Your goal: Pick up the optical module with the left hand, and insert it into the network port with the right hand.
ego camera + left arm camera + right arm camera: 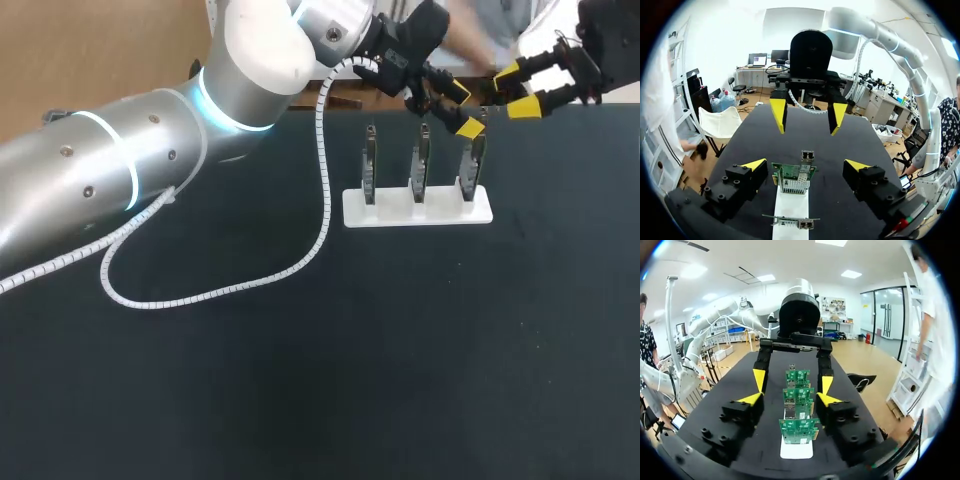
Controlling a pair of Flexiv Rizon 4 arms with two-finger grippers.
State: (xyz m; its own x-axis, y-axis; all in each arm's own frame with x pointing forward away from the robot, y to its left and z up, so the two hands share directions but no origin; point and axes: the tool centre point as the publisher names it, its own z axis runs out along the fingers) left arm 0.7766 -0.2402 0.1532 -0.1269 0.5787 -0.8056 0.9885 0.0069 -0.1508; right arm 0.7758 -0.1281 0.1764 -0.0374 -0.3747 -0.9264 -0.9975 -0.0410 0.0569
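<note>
Dark table (300, 380), white rack (395, 212) on its far side, white coiled cable (215, 294) hanging above it

Robotics lab: left arm (120, 190), right arm (885, 37) over black table (300, 380), circuit boards (420, 165) in white stand (418, 212).

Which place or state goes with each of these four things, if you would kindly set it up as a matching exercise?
Things:
1 left gripper
2 right gripper
3 white stand
4 spiral cable

Places or states:
A hangs looped above the table
B open, fingers either side of the circuit boards
C holds all three circuit boards upright
D open, beyond the white stand, near the table's far edge

Pairs: 1-B, 2-D, 3-C, 4-A
</note>
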